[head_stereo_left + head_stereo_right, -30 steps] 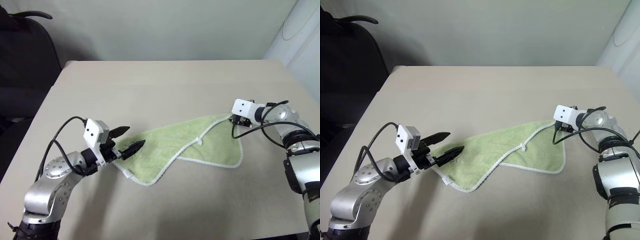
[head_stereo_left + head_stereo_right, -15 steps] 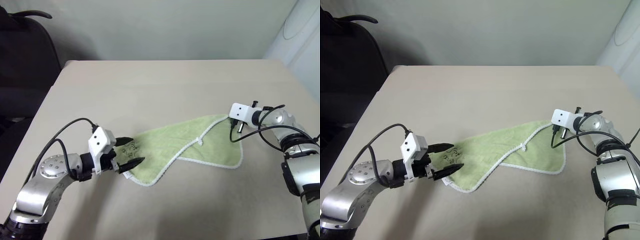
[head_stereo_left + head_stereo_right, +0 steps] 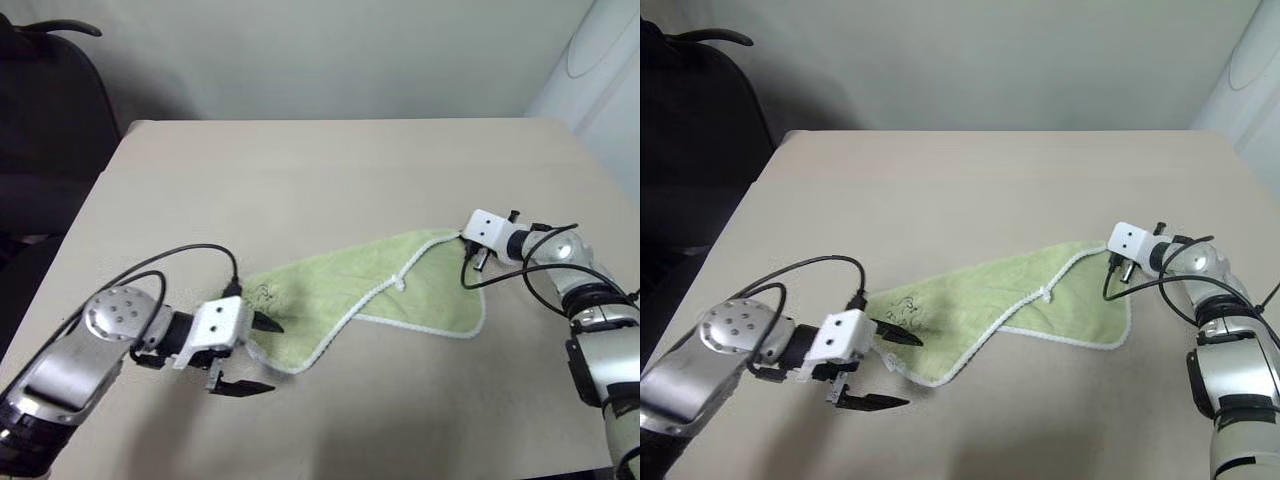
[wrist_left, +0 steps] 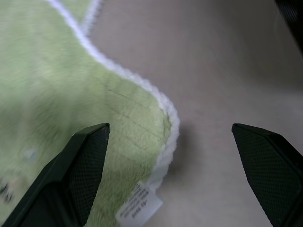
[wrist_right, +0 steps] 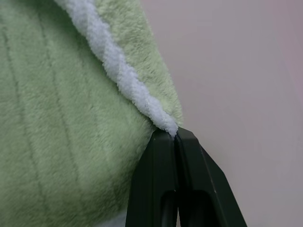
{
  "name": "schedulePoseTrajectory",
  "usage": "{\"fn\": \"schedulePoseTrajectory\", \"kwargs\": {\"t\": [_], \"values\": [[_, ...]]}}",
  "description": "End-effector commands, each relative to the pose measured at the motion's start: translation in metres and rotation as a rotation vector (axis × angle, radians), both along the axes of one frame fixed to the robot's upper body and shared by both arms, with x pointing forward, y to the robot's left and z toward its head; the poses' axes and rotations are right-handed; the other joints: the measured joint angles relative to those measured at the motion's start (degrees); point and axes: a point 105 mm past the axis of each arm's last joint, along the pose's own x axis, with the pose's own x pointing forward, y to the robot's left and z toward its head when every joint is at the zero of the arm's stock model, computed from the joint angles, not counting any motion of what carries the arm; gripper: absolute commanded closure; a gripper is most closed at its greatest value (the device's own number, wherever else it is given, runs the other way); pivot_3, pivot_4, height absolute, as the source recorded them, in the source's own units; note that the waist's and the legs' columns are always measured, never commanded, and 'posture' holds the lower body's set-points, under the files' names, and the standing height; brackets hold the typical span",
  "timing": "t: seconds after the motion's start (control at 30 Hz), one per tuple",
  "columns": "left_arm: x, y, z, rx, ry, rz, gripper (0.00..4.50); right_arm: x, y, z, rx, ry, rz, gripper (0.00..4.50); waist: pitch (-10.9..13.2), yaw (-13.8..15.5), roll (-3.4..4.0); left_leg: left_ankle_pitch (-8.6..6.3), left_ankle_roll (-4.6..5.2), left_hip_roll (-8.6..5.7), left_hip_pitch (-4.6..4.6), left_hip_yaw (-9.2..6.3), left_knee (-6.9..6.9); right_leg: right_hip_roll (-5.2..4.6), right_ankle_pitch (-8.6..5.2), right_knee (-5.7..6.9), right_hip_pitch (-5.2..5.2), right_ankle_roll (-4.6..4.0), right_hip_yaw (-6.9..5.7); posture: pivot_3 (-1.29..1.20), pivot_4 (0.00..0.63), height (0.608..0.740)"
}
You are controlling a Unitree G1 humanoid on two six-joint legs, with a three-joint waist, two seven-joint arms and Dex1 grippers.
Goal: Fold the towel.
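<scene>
The towel (image 3: 340, 290) is a light-green cloth with white edging. It lies partly folded over on the table (image 3: 330, 170), with a dark motif (image 3: 262, 293) near its left corner and a small white loop (image 3: 401, 284) on the edge. My left gripper (image 3: 258, 355) is open at the near left corner. One finger is over the cloth and the other over bare table, and the corner and its white label (image 4: 139, 208) lie between them. My right gripper (image 5: 175, 135) is shut on the white edging at the towel's far right corner (image 3: 465, 238).
A black chair (image 3: 40, 120) stands past the table's left back corner. A white rounded object (image 3: 600, 70) stands at the back right. The table's near edge shows only at the bottom right, by the right arm.
My left gripper has rolled and drawn back toward me, from lying over the towel's left end to straddling its near left corner. The right gripper has stayed at the right corner.
</scene>
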Motion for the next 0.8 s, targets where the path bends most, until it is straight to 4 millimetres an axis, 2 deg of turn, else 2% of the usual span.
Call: {"fn": "schedulePoseTrajectory", "kwargs": {"t": [0.03,0.17,0.3,0.4,0.5,0.8], "values": [[-0.001,-0.010,-0.008,0.029,-0.026,-0.050,0.00,-0.005,-0.011,0.008,0.037,-0.026,-0.019,4.45,0.0,0.0,0.00,0.00,0.00,0.02,-0.02,0.00,0.00,0.00,0.00,0.00,0.00,0.00,-0.01,0.00,0.150,0.740],[0.004,-0.018,-0.020,0.043,-0.035,-0.039,0.00,-0.013,-0.015,0.004,0.060,-0.015,-0.024,4.45,0.0,-0.1,0.00,0.01,0.01,0.12,-0.09,0.09,0.02,0.01,0.00,-0.01,-0.01,0.00,-0.07,0.00,0.150,0.740],[0.000,-0.027,-0.027,0.027,0.005,-0.056,0.00,-0.021,-0.016,0.000,0.076,-0.005,-0.026,4.45,0.0,-0.2,0.00,0.03,0.02,0.31,-0.10,0.37,0.02,0.01,0.00,-0.02,0.00,0.00,-0.09,0.00,0.150,0.740],[0.002,-0.026,-0.036,0.059,0.009,-0.055,0.00,-0.025,-0.015,0.000,0.082,-0.001,-0.023,4.45,0.0,-0.2,0.00,0.04,0.04,0.34,-0.11,0.46,0.03,0.01,-0.01,-0.03,0.00,0.00,-0.08,0.00,0.150,0.740],[0.010,-0.027,-0.037,0.054,-0.006,-0.029,0.62,-0.026,-0.013,0.001,0.088,-0.001,-0.024,4.50,0.0,-0.2,-0.01,0.06,0.07,0.34,-0.08,0.49,0.05,0.01,-0.01,-0.09,0.00,0.00,-0.08,0.00,0.150,0.740],[0.016,-0.023,-0.030,0.012,-0.007,0.000,3.89,-0.028,-0.014,0.002,0.099,-0.011,-0.042,4.50,0.0,-0.5,0.00,0.09,0.12,0.35,-0.05,0.52,0.05,0.00,-0.01,-0.06,0.00,0.00,-0.06,0.00,0.150,0.740]]}}
